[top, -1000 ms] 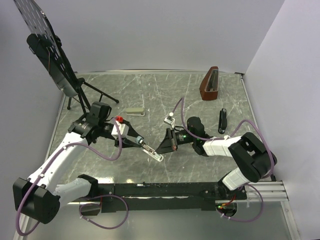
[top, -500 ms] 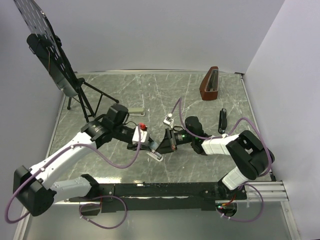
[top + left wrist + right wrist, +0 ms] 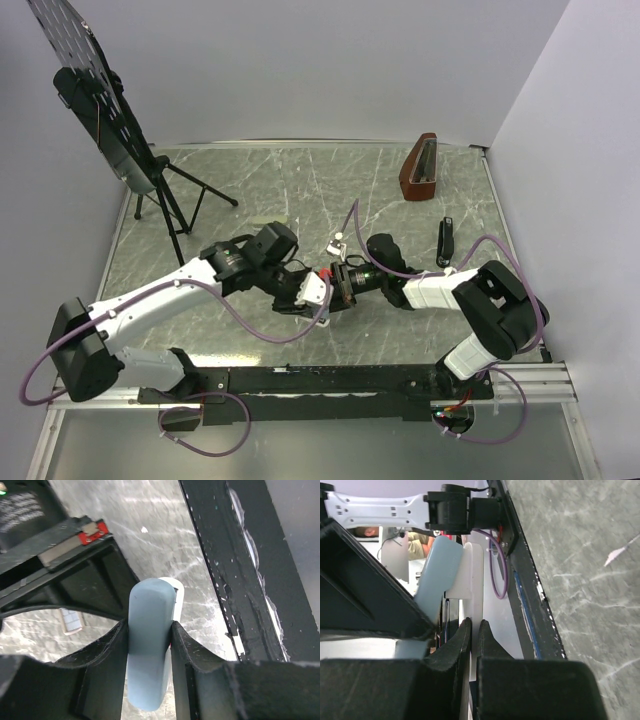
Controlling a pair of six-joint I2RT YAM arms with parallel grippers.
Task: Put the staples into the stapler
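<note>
**A:** Where is the black stapler (image 3: 445, 242)?

**B:** It's lying on the table (image 3: 300, 180), near the brown metronome (image 3: 420, 168). It sits a little to the metronome's right, on the side toward the arm bases, with no gripper touching it.

**A:** And the arms?

**B:** Both grippers meet well to the left of the metronome, closer to the bases. The left gripper (image 3: 150, 645) is clamped on a pale grey-blue stapler (image 3: 149, 605), with one finger (image 3: 107, 652) pressed against each flank (the wrist view shows it standing up between them).

**A:** The right gripper (image 3: 474, 625)?

**B:** Its fingers are pressed together with hardly any gap. A white strip (image 3: 471, 575) beside the grey-blue stapler runs down toward the tips, but I can't tell whether it is pinched.

**A:** Any staples?

**B:** They're too small to make out.
</note>
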